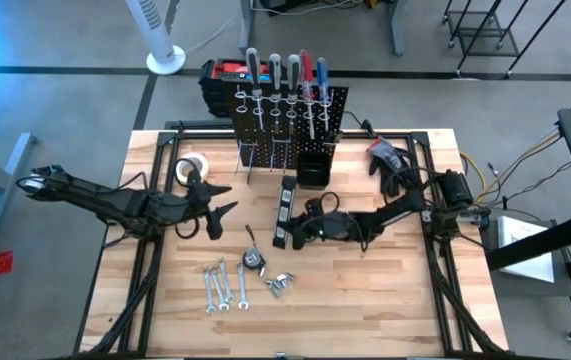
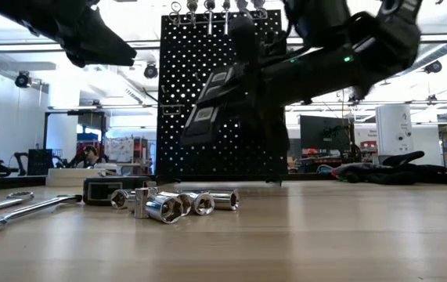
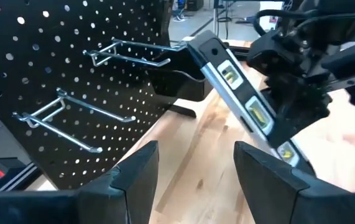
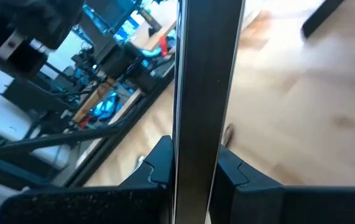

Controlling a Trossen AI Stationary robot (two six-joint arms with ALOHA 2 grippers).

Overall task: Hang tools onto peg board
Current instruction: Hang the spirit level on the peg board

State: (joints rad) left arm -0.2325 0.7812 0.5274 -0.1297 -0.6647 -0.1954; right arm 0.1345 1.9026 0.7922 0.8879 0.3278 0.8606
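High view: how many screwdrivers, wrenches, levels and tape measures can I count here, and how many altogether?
Screwdrivers: 5, standing in the peg board
Wrenches: 4, lying on the table
Level: 1, held in the right gripper
Tape measure: 1, on the table
Total: 11

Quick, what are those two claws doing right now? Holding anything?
Left gripper: open, empty, near the peg board.
Right gripper: shut on the level.
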